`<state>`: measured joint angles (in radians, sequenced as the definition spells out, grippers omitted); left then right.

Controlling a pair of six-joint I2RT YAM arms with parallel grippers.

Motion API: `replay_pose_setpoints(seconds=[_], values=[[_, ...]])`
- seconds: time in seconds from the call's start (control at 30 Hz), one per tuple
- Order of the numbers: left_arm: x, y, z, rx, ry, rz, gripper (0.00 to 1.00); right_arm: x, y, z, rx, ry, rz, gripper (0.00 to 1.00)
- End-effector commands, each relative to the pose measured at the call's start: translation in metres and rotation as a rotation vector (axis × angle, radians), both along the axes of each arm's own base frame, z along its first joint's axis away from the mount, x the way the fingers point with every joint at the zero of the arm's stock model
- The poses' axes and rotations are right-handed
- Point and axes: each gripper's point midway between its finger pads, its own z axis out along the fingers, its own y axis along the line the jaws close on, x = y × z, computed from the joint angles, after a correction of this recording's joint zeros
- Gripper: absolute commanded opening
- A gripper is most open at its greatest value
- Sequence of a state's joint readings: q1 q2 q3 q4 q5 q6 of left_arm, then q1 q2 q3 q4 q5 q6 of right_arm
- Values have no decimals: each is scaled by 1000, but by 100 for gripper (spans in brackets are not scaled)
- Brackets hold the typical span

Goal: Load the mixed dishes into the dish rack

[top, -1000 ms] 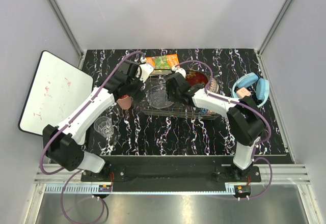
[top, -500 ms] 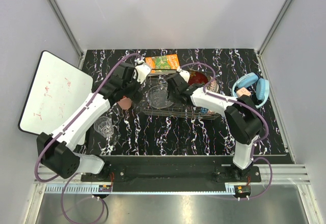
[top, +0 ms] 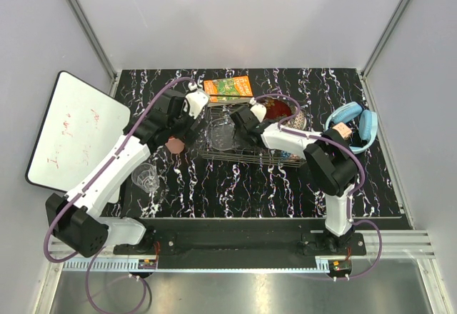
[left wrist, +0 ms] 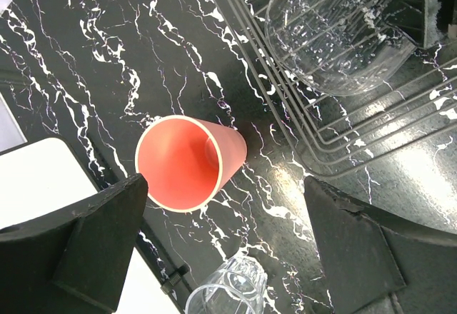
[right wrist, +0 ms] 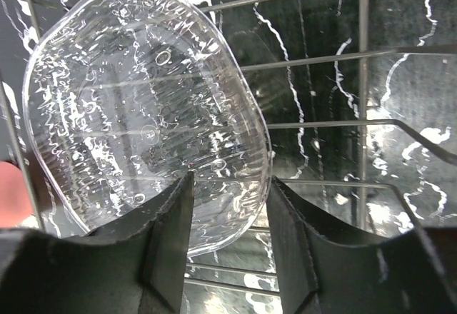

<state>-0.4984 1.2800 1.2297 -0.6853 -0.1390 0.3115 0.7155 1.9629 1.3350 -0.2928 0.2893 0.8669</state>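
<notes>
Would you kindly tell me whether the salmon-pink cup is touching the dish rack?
Apart. The left wrist view shows a strip of bare tabletop between the salmon-pink cup and the nearest wires of the dish rack.

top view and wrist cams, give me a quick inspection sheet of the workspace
surface: black marbled table, no spills seen
job's things: dish rack holds the clear glass bowl, leaning on edge; salmon-pink cup upright left of the rack; clear drinking glass nearer on the table; red floral plate in the rack's right part
clutter: orange-green carton, blue headphones, whiteboard
grippers: left claw open above the cup; right claw part-way apart at the bowl's edge, grip unclear
cables: purple cables run along both arms
surroundings: pale walls, nothing else seen
</notes>
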Motion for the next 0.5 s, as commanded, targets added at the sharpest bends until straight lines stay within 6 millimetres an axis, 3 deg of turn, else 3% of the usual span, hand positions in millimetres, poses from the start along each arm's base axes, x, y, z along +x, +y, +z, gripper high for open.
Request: replay_pose_setpoints(seconds=[0.0,0.23,0.47], values=[[4,4,15,-8,-70,12,96,19,2,-4,32,-53,-77,50],[3,5,13,0,-68,13,96,20,1,-13,31,-59,-88,38],[1,7,13,2,-69,15,96,21,-4,-13,13,-75,-92,48]])
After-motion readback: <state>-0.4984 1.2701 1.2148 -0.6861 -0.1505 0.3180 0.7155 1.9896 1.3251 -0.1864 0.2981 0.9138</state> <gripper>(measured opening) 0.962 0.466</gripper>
